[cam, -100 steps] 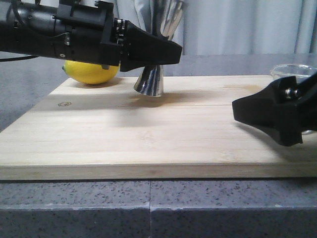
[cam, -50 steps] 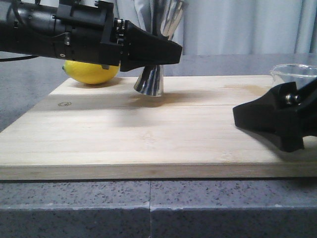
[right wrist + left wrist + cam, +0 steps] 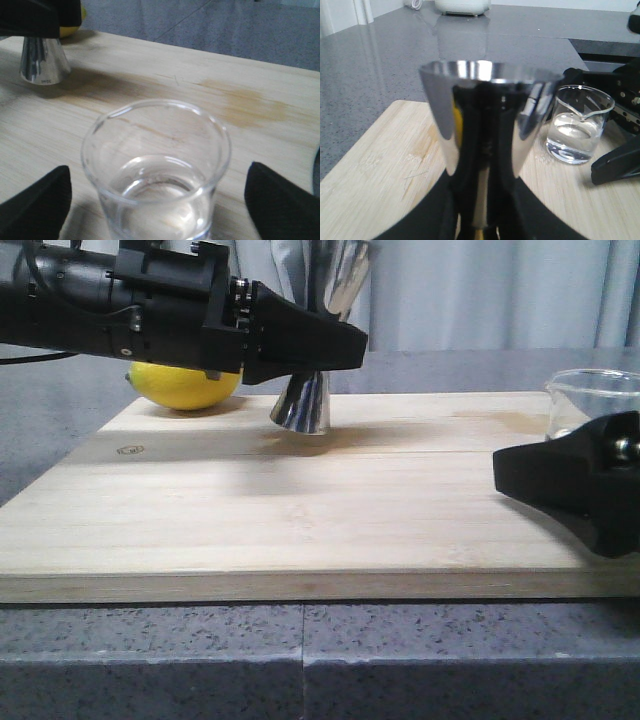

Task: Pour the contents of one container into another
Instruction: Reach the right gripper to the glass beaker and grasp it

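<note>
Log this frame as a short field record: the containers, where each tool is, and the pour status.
beaker: upright on wooden board, clear liquid in the bottom
jigger: upright on the board, beside the lemon
left tool: shut on the jigger's waist
right tool: open, fingers either side of the beaker, not touching it
pour status: not begun; beaker not yet grasped

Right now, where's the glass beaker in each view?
Front: glass beaker at far right edge, behind the right hand.
Left wrist: beaker right of the steel jigger.
Right wrist: beaker centre, between the fingers.
Shared landmark: jigger on the wooden board.
</note>
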### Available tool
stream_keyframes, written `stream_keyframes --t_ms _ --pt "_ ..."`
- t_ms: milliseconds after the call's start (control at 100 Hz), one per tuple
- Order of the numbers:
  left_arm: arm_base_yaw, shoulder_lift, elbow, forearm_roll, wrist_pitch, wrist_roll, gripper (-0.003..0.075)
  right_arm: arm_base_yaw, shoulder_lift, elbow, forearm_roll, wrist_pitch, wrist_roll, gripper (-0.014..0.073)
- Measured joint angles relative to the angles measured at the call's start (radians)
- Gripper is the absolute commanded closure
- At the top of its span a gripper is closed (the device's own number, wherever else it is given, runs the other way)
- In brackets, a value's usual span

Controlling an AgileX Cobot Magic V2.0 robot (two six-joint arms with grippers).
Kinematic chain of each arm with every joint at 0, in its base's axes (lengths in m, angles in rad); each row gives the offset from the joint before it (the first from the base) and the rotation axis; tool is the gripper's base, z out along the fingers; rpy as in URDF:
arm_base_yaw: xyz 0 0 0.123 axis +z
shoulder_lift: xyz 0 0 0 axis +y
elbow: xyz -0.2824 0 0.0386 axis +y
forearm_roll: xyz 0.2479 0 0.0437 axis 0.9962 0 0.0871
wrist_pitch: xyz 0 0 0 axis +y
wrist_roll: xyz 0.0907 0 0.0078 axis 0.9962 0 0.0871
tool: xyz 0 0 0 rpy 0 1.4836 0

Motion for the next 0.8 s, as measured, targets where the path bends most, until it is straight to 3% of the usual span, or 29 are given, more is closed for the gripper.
stream_keyframes --t_ms 160,390,800 --pt "0.0 0.0 0.0 0.0 0.0 0.0 0.0739 0.0 0.0 0.001 0.0 -0.024 0.002 -0.0018" --pt "0.0 0.0 0.0 0.0 0.0 0.0 0.0739 0.0 0.0 0.001 -0.021 -0.027 0.002 0.025" --pt "0.0 0.0 0.0 0.0 0.0 0.0 0.0739 0.0 0.0 0.001 -0.031 -0.027 0.004 0.0276"
